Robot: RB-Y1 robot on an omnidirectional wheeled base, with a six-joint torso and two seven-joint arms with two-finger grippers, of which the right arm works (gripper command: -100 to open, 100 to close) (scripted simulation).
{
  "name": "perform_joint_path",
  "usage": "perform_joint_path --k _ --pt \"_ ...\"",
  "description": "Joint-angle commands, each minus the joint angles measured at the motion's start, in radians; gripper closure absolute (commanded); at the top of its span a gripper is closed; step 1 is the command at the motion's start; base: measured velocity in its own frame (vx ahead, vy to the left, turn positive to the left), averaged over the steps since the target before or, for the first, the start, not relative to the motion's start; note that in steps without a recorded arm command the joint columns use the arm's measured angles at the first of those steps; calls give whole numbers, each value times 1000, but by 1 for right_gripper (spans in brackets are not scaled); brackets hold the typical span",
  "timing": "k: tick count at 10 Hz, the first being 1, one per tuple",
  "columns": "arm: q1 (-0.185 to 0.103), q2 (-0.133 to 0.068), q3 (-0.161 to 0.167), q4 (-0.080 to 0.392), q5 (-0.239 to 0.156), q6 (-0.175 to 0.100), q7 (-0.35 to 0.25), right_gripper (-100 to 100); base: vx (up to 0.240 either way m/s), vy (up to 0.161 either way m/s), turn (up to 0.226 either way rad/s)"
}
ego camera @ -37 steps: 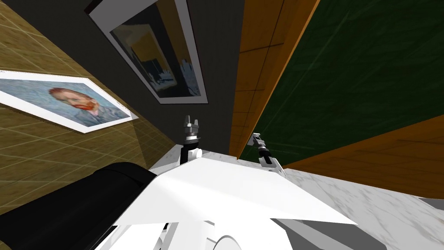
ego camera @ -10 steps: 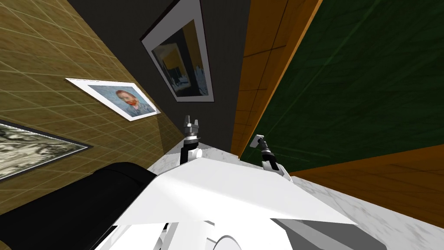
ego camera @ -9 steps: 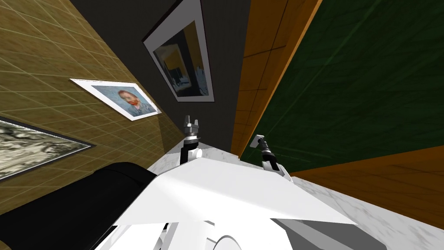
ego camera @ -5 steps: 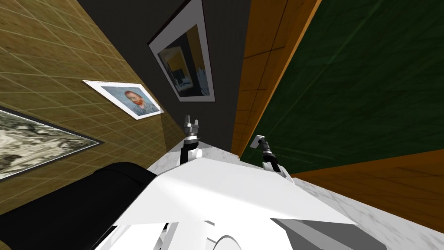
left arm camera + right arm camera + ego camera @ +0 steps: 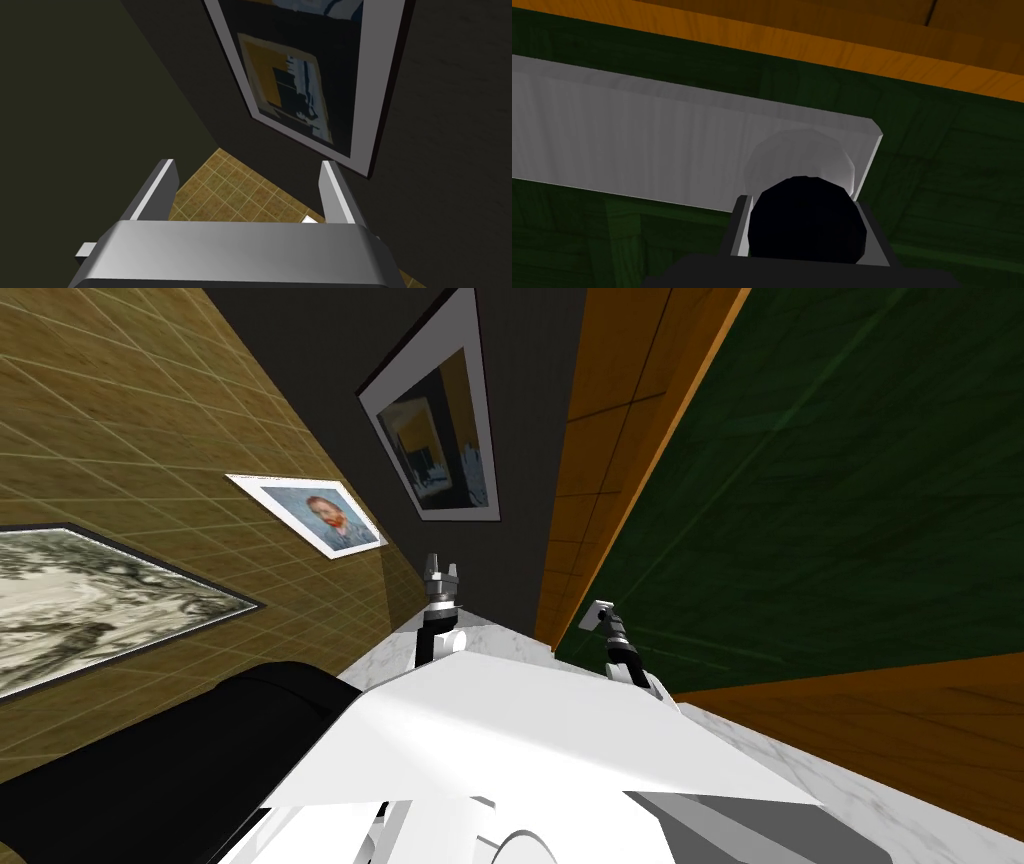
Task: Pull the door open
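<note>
Marble floor (image 5: 850, 778), tight corner. R tool (image 5: 599, 612) is clenching black knob (image 5: 804, 230) on grey plate (image 5: 637, 140) of green door (image 5: 820, 468), by orange frame (image 5: 600, 438). Risk: blades slipping off round knob if pull is running off-axis. L tool (image 5: 246, 170) is hanging released. Dark wall w/ picture (image 5: 440, 438) is prob. crowding the swing.

The door (image 5: 820, 468) was dark green, wood-grained, on the right, bordered by an orange wooden frame (image 5: 600, 408). A light grey plate (image 5: 637, 135) lay on its face, bearing a round black knob (image 5: 804, 225) clamped between the right gripper's (image 5: 803, 201) jaws.
</note>
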Motion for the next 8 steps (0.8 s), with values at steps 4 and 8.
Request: perform_joint_path --k 4,8 --pt "18 0 17 -26 -53 1 -96 100 -29 -16 66" --pt "45 -7 28 -50 -128 5 -213 100 -42 -20 81"
